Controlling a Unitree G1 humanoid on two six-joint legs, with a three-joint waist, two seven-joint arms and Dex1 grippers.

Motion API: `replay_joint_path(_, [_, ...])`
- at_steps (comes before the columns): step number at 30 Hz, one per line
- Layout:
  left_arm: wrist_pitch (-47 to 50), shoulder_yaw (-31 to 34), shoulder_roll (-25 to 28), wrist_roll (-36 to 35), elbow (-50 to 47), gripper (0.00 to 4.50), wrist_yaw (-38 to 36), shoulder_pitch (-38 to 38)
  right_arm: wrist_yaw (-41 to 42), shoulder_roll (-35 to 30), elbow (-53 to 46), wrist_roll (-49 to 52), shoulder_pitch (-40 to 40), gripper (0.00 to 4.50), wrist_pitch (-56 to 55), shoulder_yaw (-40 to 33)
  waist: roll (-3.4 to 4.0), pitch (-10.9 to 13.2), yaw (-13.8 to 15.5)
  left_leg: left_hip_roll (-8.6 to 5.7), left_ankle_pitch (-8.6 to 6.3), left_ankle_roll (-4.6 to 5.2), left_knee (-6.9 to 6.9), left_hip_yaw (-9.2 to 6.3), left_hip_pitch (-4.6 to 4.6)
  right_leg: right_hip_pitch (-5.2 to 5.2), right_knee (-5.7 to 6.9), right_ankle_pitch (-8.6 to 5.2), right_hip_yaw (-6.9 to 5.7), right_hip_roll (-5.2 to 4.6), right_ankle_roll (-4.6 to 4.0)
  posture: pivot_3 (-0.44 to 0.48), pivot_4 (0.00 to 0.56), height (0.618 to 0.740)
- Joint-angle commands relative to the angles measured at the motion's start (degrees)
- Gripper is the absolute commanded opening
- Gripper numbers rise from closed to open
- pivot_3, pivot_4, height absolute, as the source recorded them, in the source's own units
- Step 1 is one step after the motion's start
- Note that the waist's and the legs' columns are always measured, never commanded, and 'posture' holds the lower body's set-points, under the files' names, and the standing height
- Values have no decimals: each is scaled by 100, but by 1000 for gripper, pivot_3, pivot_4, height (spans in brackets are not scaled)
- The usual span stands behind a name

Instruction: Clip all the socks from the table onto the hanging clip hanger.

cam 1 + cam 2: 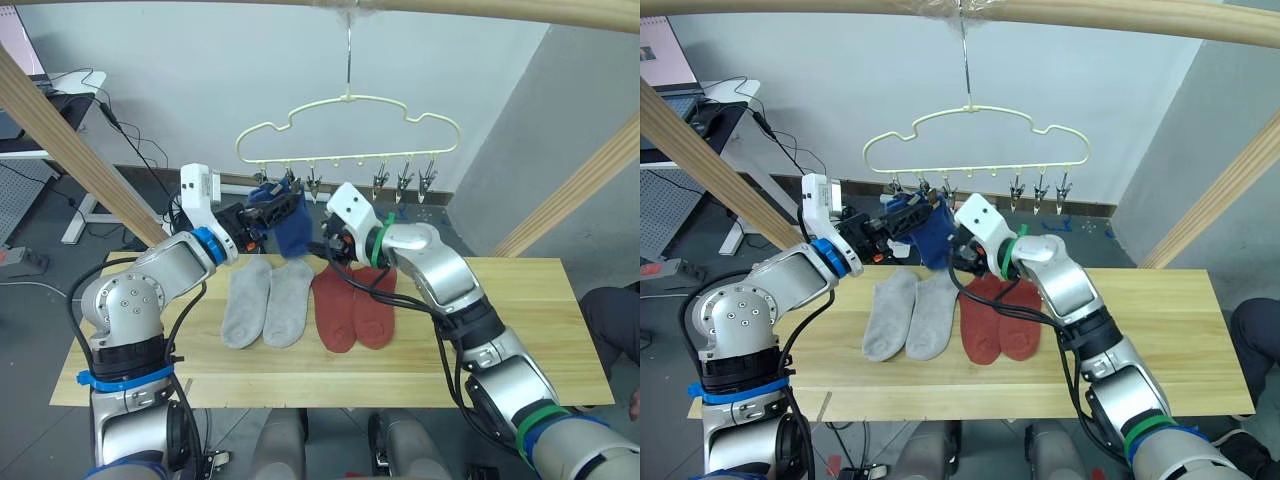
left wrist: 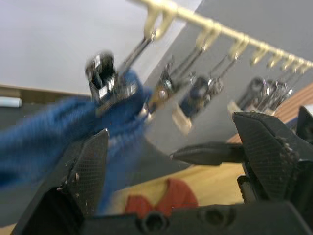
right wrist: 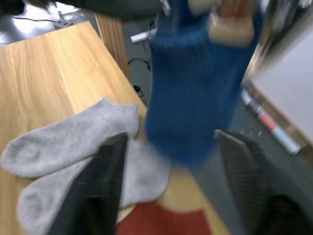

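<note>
The pale-yellow clip hanger hangs by its hook from a wooden pole above the table. A blue sock dangles from the clips at the bar's left end. In the left wrist view a metal clip bites its top edge. My left gripper is up at those clips, open, with the blue fabric beside one finger. My right gripper is open just right of the sock's lower end. Two light grey socks and two rust red socks lie flat side by side on the table.
Slanted wooden frame poles stand left and right of the table. Further metal clips hang with nothing in them at the bar's right end. A desk with cables is at the back left. A person's knee shows at the right edge.
</note>
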Motion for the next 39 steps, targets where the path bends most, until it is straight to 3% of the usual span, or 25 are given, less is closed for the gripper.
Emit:
replay_joint_path(1, [-123,-122,158,143,-358,4500,-283,136,-78,-204,-586,105,350,4412,62,-174,0,0,3,0,0,0,0,1,0,0,-1,0,1,0,0,100,253,740])
replay_joint_path(7, [-668,-710,492,805,-1098,4500,-922,824,89,-971,-1809,372,1421,4461,299,-447,1,1,24,-3,0,-1,-9,2,-4,0,-12,0,0,0,0,100,243,740])
replay_joint_path(10, [-1519,-1315,676,1720,-1418,4500,-1321,1186,136,-1132,-2404,794,1832,4461,350,-925,1,1,22,1,0,-1,-8,1,-4,0,-10,0,1,1,0,94,236,740])
replay_joint_path(12, [-2117,-1514,516,2161,-1465,4500,-1354,1334,84,-1225,-2673,923,2067,4461,200,-1177,2,0,21,1,0,-2,-9,1,-3,1,-9,0,2,3,0,84,233,740])
replay_joint_path(15, [-2831,-1612,170,2592,-1461,3918,-1306,1406,104,-1378,-2975,1096,2370,4500,4,-1424,2,0,45,-1,1,-2,-8,-1,-3,3,-9,0,-2,6,0,76,230,740])
replay_joint_path(18, [-3371,-1844,10,3158,-1385,3010,-1273,1421,78,-1405,-3230,1362,2565,4500,-66,-1669,2,0,43,-4,0,-2,-4,1,-4,4,-9,0,1,6,0,69,228,740])
replay_joint_path(19, [-3477,-1872,-83,3245,-1311,2734,-1244,1386,59,-1392,-3313,1458,2596,4500,-89,-1752,2,0,42,-4,0,-2,-5,1,-4,3,-9,0,2,7,0,62,231,740])
replay_joint_path(27, [-4292,-1965,-576,3938,-521,2734,-1197,961,-5,-1310,-3572,2046,2231,4500,-227,-1921,2,0,20,-5,1,1,6,-2,-4,2,8,0,-3,11,0,53,224,740])
replay_joint_path(39, [-4644,-1951,-1133,4251,329,2734,-1139,369,-54,-1433,-3508,2585,1589,4500,-64,-1857,1,0,7,-6,2,3,15,-1,-6,2,18,0,-4,10,0,38,233,740])
